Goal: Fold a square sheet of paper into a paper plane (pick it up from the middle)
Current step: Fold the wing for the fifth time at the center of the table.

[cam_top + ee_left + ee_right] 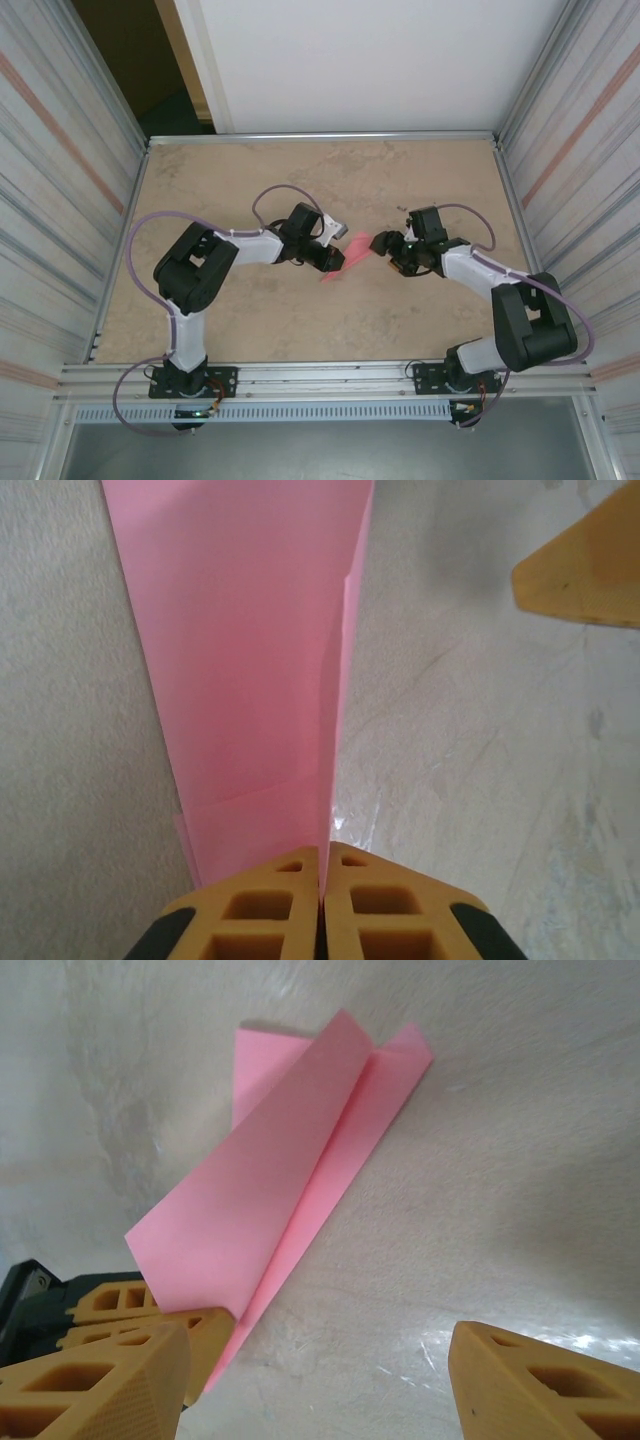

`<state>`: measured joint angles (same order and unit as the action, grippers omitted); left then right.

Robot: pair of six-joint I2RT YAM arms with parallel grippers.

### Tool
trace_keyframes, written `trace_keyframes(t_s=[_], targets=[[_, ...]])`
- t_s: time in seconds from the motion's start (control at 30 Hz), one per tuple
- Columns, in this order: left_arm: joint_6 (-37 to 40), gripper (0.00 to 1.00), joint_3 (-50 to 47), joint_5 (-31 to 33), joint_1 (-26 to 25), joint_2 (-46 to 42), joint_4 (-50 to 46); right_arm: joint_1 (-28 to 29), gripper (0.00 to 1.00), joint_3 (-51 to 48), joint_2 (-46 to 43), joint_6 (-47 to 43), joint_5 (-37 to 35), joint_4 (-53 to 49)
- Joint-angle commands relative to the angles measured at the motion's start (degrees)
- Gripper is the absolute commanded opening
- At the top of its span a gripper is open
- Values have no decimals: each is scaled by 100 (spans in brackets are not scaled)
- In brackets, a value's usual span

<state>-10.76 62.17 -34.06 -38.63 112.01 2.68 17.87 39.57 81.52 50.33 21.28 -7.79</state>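
Observation:
The square sheet of paper (350,256) is pink and folded into a slim, pointed paper plane shape at the middle of the table. In the left wrist view the paper (250,660) stands on edge along its centre crease. My left gripper (322,880) is shut on that crease at the narrow end, and it appears from above as well (335,262). In the right wrist view the paper (270,1180) leans up off the table with one flap lying flat. My right gripper (315,1355) is open just right of the paper (383,243), with bare table between its fingers.
The tan mottled table (300,180) has aluminium rails at its edges (320,136) and ribbed walls on both sides. One orange finger of the right gripper (585,580) shows in the left wrist view, close to the paper's wide end.

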Motion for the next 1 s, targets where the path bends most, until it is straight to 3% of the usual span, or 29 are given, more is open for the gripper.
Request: trace_keyframes(t_s=[0.0, 0.97], targets=[[-569, 9, 129, -422, 26, 71, -93, 137, 67, 276, 248, -370, 181, 104], [-952, 11, 276, -478, 41, 497, -304, 504, 64, 831, 1408, -581, 141, -249]])
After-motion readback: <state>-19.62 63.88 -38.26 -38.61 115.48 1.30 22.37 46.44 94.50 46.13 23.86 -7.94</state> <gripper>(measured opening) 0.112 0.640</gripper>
